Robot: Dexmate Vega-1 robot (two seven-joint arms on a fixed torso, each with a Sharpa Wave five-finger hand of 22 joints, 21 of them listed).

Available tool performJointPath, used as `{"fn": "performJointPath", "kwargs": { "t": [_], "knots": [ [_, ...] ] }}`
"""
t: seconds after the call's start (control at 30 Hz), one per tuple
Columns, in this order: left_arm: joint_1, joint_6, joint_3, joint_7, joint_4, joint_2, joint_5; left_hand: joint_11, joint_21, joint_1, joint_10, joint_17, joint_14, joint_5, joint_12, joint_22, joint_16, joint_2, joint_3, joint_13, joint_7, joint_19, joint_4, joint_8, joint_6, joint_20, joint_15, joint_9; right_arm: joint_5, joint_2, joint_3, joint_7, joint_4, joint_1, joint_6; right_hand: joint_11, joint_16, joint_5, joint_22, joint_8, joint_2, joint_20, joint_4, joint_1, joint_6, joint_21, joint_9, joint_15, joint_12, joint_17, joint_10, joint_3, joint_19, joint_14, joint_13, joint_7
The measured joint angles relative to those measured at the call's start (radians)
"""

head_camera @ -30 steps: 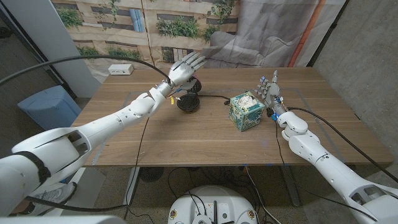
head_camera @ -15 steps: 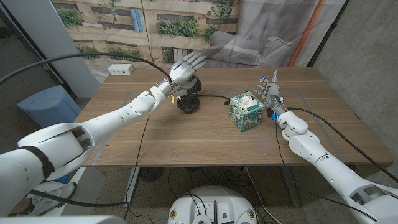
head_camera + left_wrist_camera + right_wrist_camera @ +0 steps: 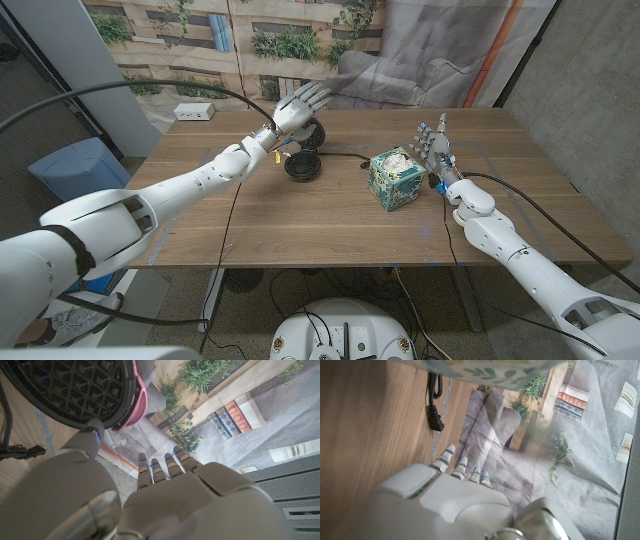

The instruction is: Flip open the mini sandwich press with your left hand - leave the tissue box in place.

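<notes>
I see the mini sandwich press [image 3: 303,163] toward the table's [image 3: 300,225] far edge, a little left of the middle, with its lid already standing up behind the base. From the left wrist camera the lid's [image 3: 75,390] black gridded plate and pink rim face me. My left hand [image 3: 293,108] hovers over the press with its fingers [image 3: 312,96] spread toward the far edge, holding nothing; from the head camera I can't say for sure whether the thumb [image 3: 90,440] touches the lid's rim, though the wrist camera puts it just beside it. The tissue box [image 3: 394,178] sits near the table's centre, to the right of the press, apart from it. My right hand [image 3: 434,147] stands just beside the box on its right, fingers up and apart, empty. A black cord [image 3: 345,156] runs from the press along the wood behind the box.
</notes>
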Motion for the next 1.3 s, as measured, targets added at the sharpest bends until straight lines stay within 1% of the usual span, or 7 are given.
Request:
{"fn": "performJointPath", "kwargs": {
  "t": [0.4,0.57,0.8,0.83,0.97,1.13,1.3],
  "knots": [
    [-0.034,-0.011,0.038,0.035,0.061,-0.031,-0.023,0.0,0.0,0.0,0.0,0.0,0.0,0.0,0.0,0.0,0.0,0.0,-0.004,0.0,0.0,0.0,0.004,0.0,0.0,0.0,0.0,0.0,0.0,0.0,0.0,0.0,0.0,0.0,0.0,0.0,0.0,0.0,0.0,0.0,0.0,0.0,0.0,0.0,0.0,0.0,0.0,0.0,0.0,0.0,0.0,0.0,0.0,0.0,0.0,0.0],
    [-0.038,-0.012,0.045,0.037,0.057,-0.028,-0.031,-0.001,0.0,0.004,0.001,0.0,0.0,0.0,0.0,0.0,0.0,0.004,-0.004,0.0,0.0,0.0,0.004,0.0,0.0,0.0,0.0,0.0,0.0,0.0,0.0,0.0,0.0,0.0,0.0,0.0,0.0,0.0,0.0,0.0,0.0,0.0,0.0,0.0,0.0,0.0,0.0,0.0,0.0,0.0,0.0,0.0,0.0,0.0,0.0,0.0],
    [-0.023,-0.003,0.034,0.019,-0.004,0.007,-0.045,-0.005,0.0,0.004,0.005,0.0,0.0,0.0,0.0,0.0,0.0,0.004,-0.012,0.0,0.0,0.0,0.004,0.0,0.0,0.0,0.0,0.0,0.0,0.0,0.0,0.0,0.0,0.0,0.0,0.0,0.0,0.0,0.0,0.0,0.0,0.0,0.0,0.0,0.0,0.0,0.0,0.0,0.0,0.0,0.0,0.0,0.0,0.0,0.0,0.0],
    [-0.014,0.001,0.023,0.012,-0.029,0.022,-0.049,-0.005,0.0,0.004,0.005,0.0,0.0,0.0,0.0,0.0,0.0,0.004,-0.012,0.0,0.0,0.0,0.004,0.0,0.0,0.0,0.0,0.0,0.0,0.0,0.0,0.0,0.0,0.0,0.001,0.0,0.0,0.0,0.0,0.0,0.0,0.0,0.0,0.0,0.0,0.0,0.0,0.0,0.0,0.0,0.0,0.0,0.0,0.0,0.0,0.0],
    [0.007,0.01,0.005,-0.001,-0.075,0.047,-0.057,-0.005,0.0,0.004,0.005,0.0,0.0,0.0,0.0,0.0,0.0,0.004,-0.012,0.0,-0.005,0.0,0.004,0.0,0.005,0.0,0.0,0.0,0.0,0.0,0.0,0.0,0.0,0.0,0.001,0.0,0.0,0.0,0.0,0.0,0.0,0.0,0.0,0.0,0.0,0.0,0.0,0.0,0.0,0.0,0.0,0.0,0.0,0.0,0.0,0.0],
    [0.046,0.009,-0.039,-0.052,-0.153,0.096,-0.075,-0.005,0.0,0.004,0.005,0.0,0.0,0.0,0.0,0.0,0.0,0.004,-0.016,0.0,-0.006,0.0,0.007,0.0,0.006,0.0,0.0,0.0,0.0,0.0,0.0,0.0,0.001,0.0,0.001,0.0,0.0,0.0,0.0,0.0,0.0,0.0,0.0,0.0,0.0,0.0,0.0,0.0,0.0,0.0,0.0,0.0,0.0,0.0,0.0,0.0],
    [0.08,-0.002,-0.085,-0.086,-0.211,0.129,-0.096,-0.005,0.0,0.004,0.005,0.0,0.0,-0.004,0.0,0.0,0.0,0.004,-0.021,0.0,-0.011,0.0,0.01,0.0,0.011,0.0,0.0,0.0,0.0,0.0,0.0,0.0,0.001,0.0,0.001,0.0,0.0,0.0,0.0,0.0,0.0,0.0,0.0,0.0,0.0,0.0,0.0,0.0,0.0,0.0,0.0,0.0,0.0,0.0,0.0,0.0]
  ]
}}
